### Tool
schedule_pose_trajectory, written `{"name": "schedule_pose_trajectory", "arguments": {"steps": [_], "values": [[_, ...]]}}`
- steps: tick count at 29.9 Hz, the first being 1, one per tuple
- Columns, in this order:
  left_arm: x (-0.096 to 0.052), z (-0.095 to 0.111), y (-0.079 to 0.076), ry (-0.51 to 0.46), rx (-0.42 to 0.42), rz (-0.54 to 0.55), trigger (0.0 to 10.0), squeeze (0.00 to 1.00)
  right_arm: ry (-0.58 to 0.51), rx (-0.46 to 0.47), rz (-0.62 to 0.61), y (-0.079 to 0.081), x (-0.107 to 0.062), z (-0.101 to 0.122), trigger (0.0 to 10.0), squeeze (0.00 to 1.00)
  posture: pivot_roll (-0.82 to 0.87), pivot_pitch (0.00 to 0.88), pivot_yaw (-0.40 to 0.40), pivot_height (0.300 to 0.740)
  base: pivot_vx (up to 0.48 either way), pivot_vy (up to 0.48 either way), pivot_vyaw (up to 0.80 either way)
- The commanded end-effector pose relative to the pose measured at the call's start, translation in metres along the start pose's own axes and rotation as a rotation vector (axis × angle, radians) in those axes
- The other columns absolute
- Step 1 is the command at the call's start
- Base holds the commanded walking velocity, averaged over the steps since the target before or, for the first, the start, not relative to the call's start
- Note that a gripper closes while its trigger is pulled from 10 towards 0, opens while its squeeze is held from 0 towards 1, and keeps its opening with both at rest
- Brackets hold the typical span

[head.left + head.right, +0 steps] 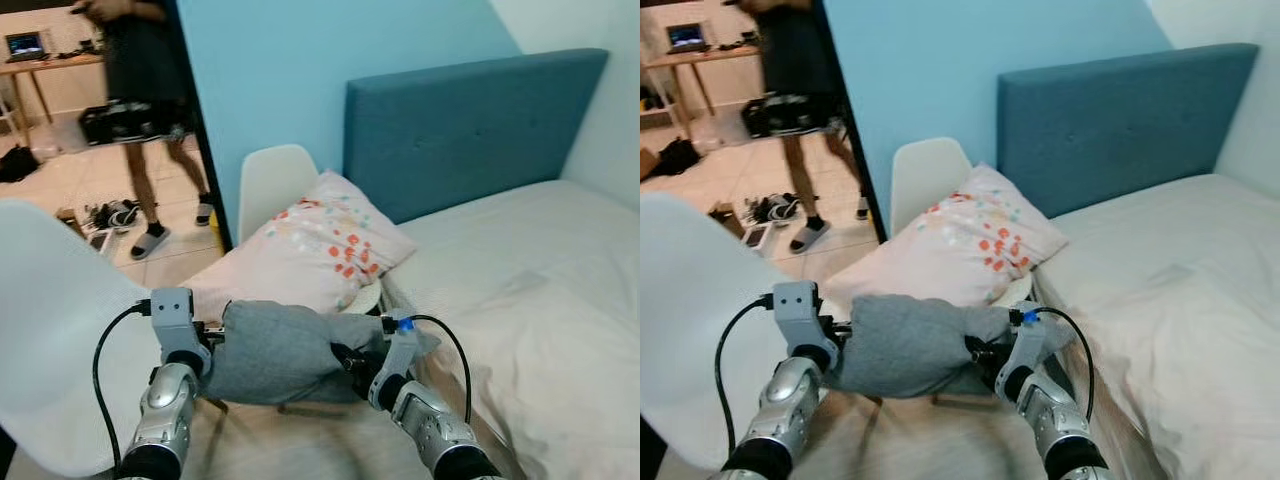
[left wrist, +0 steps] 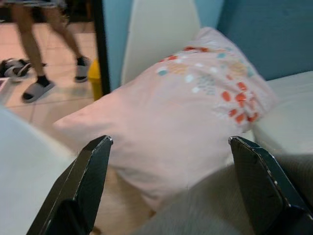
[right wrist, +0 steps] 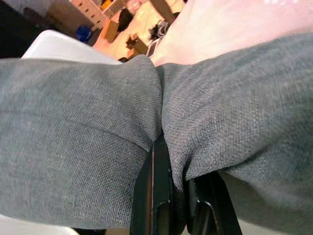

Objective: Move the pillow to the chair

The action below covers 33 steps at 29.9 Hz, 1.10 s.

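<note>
A grey pillow (image 1: pixel 280 350) hangs between my two arms, low in front of me. My right gripper (image 3: pixel 171 161) is shut on a fold of its grey fabric. My left gripper (image 2: pixel 171 142) is open at the pillow's left end, its black fingers (image 2: pixel 85 181) spread wide with grey cloth low between them. Just beyond, a pink pillow (image 1: pixel 320 250) with coloured spots lies on a white chair (image 1: pixel 272 180) that stands beside the bed.
A second white chair's back (image 1: pixel 60 320) curves close at my left. The bed (image 1: pixel 540 280) with a blue headboard (image 1: pixel 470 120) is on the right. A person (image 1: pixel 150 100) stands on the tiled floor beyond, with shoes (image 1: pixel 110 215) nearby.
</note>
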<state>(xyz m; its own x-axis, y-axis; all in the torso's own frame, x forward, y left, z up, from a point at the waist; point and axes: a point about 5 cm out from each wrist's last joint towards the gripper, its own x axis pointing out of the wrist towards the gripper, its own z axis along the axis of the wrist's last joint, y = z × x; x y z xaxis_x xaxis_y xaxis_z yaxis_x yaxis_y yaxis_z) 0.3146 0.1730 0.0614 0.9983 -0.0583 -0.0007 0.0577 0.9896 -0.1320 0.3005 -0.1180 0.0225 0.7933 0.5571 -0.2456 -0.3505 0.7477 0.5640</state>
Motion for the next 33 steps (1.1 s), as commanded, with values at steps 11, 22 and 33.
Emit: {"name": "schedule_pose_trajectory", "arguments": {"steps": [11,22,33], "values": [[-0.002,-0.002,-0.013,-0.006,-0.017,-0.064,10.0,0.00,-0.039,-0.026,0.071,0.014,0.012,0.009,10.0,0.00,-0.10,0.000,0.023,0.676,0.000,0.000,0.28],[-0.005,-0.006,-0.018,0.010,-0.019,-0.081,10.0,0.00,-0.030,-0.009,0.056,0.013,0.014,0.010,10.0,0.00,-0.11,0.010,0.026,0.676,0.000,0.000,0.15],[-0.007,-0.008,-0.020,0.018,-0.022,-0.086,10.0,0.00,-0.034,-0.003,0.051,0.011,0.013,0.012,10.0,0.00,-0.11,0.017,0.021,0.676,0.000,0.000,0.00]]}}
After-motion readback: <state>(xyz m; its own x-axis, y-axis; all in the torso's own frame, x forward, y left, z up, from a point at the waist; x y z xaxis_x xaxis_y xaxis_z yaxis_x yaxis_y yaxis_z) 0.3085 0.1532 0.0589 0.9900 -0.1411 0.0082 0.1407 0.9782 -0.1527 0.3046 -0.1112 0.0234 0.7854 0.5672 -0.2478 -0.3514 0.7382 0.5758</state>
